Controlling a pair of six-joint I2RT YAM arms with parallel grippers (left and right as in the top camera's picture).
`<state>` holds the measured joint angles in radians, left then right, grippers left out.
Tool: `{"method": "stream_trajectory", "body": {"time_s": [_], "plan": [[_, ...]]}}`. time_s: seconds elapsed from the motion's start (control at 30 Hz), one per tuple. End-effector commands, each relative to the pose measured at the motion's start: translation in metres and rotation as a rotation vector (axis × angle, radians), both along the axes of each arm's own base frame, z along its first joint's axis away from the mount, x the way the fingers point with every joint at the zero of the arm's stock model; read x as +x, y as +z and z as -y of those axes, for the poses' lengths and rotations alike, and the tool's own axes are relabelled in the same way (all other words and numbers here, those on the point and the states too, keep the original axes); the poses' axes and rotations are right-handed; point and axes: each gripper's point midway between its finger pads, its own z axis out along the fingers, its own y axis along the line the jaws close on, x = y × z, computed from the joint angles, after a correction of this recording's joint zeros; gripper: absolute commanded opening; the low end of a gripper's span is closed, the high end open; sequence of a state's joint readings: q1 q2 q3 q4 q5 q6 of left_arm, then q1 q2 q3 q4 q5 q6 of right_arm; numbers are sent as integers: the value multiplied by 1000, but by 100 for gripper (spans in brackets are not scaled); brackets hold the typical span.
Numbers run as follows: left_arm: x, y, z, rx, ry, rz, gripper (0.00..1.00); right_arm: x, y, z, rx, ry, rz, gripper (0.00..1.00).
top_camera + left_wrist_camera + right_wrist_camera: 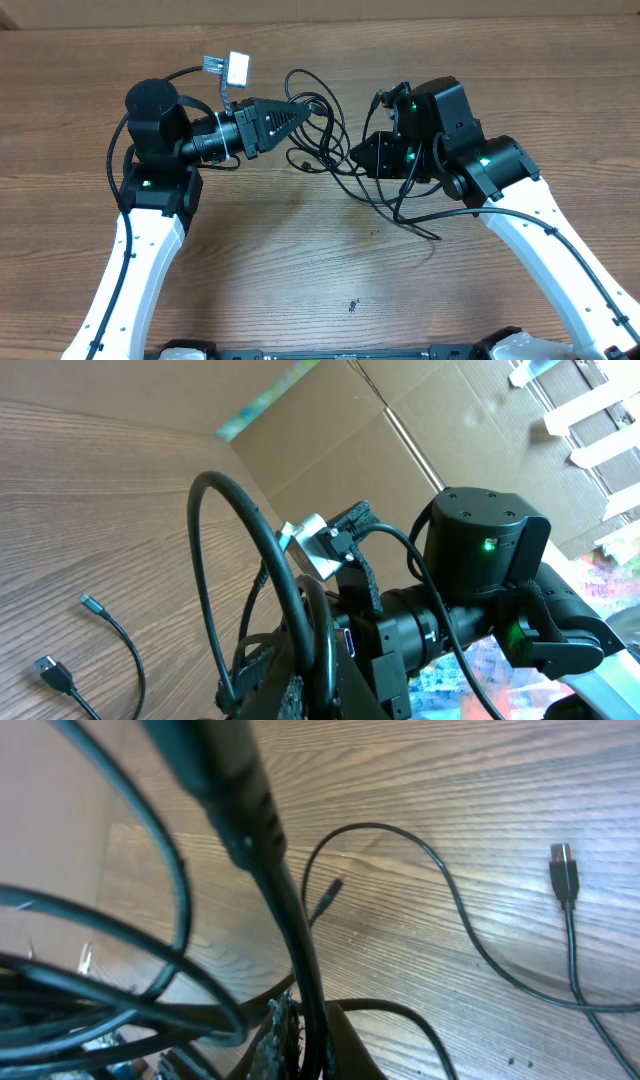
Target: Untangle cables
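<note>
The cables are thin black cords tangled in a loose bundle held up above the wooden table between my two grippers. My left gripper points right into the bundle and is shut on a cable. In the left wrist view that cable arches up from the closed left gripper. My right gripper meets the bundle from the right, shut on a cable. In the right wrist view the held cable rises from the closed right gripper. Loose plug ends lie flat on the wood.
A cardboard wall runs along the table's far edge. One strand trails toward the front right. The right arm's body stands close in front of the left wrist camera. Both white arm links reach in from the near edge.
</note>
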<state>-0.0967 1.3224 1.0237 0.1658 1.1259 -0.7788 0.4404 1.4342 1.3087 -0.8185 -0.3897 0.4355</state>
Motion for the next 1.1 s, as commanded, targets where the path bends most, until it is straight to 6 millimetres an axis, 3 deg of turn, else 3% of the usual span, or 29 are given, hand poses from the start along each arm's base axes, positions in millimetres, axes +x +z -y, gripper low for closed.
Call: {"method": "stream_trajectory", "body": {"time_s": [0.0, 0.37, 0.4, 0.5, 0.53, 0.6, 0.9, 1.07], "plan": [[-1, 21, -4, 2, 11, 89, 4, 5, -8, 15, -50, -103, -31, 4], [4, 21, -13, 18, 35, 129, 4, 1, -14, 22, -79, -145, -69, 4], [4, 21, -13, 19, 34, 131, 4, 2, -14, 22, -78, -145, -65, 12], [1, 20, -12, 18, 20, 126, 4, 10, -7, 18, -66, -125, -8, 70], [0, 21, -12, 17, 13, 127, 4, 14, -4, 17, -62, -116, 18, 84], [-2, 21, -11, 15, -1, 126, 4, 22, 4, 13, -55, -89, 83, 94], [-3, 18, -11, 15, -8, 107, 4, 52, 33, 7, -81, -14, 348, 97], [-2, 17, -12, 18, 1, 105, 4, 53, 39, 3, -126, 89, 452, 94]]}}
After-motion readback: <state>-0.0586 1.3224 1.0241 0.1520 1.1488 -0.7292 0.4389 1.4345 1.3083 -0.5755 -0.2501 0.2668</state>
